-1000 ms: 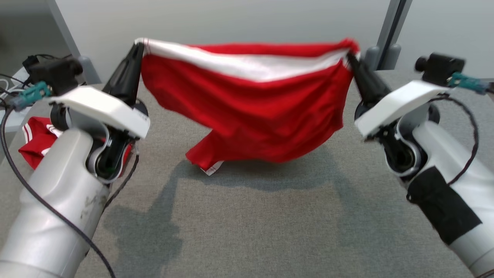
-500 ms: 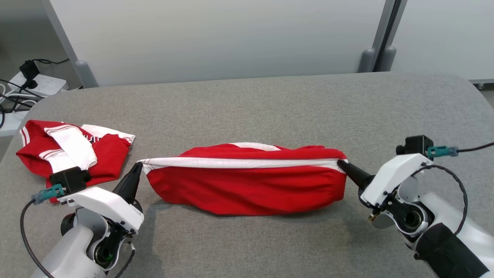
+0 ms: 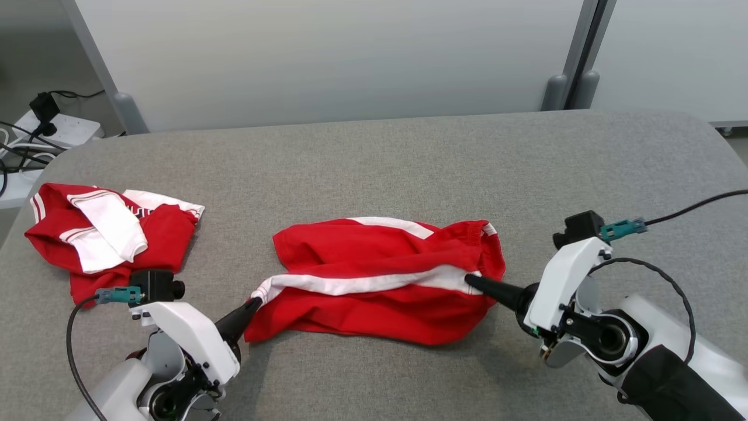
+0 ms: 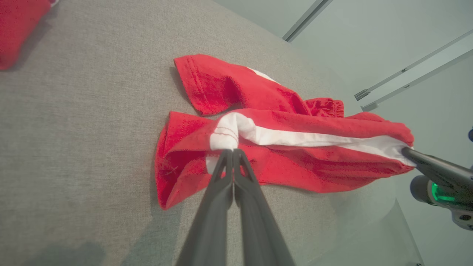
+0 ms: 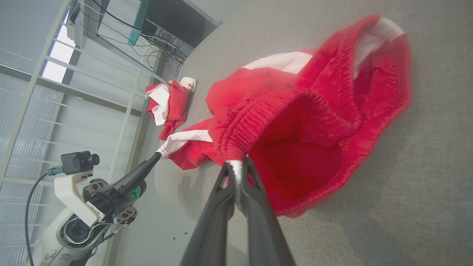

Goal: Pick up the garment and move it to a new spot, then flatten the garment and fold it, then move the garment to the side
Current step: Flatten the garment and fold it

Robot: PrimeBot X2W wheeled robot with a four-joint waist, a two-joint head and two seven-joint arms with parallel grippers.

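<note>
The garment (image 3: 380,280) is a pair of red shorts with a white side stripe, lying rumpled in the middle of the grey table (image 3: 374,169). My left gripper (image 3: 255,302) is shut on the white hem end of the garment (image 4: 281,147) at its left. My right gripper (image 3: 469,279) is shut on the white stripe at the elastic waistband of the garment (image 5: 295,122) on its right. Both grippers are a little way above the tabletop. In the left wrist view my left gripper (image 4: 231,151) pinches the stripe's end; in the right wrist view my right gripper (image 5: 236,162) grips the waistband edge.
A second red and white garment (image 3: 111,234) lies crumpled at the table's left edge, also seen as that garment (image 5: 168,105) in the right wrist view. Cables and a power strip (image 3: 52,126) sit beyond the far left corner. A pale wall panel (image 3: 350,58) stands behind the table.
Both grippers have come down from holding the garment stretched high in the air to a little way above the tabletop, then drawn closer together and toward me, so the cloth now lies slack and bunched.
</note>
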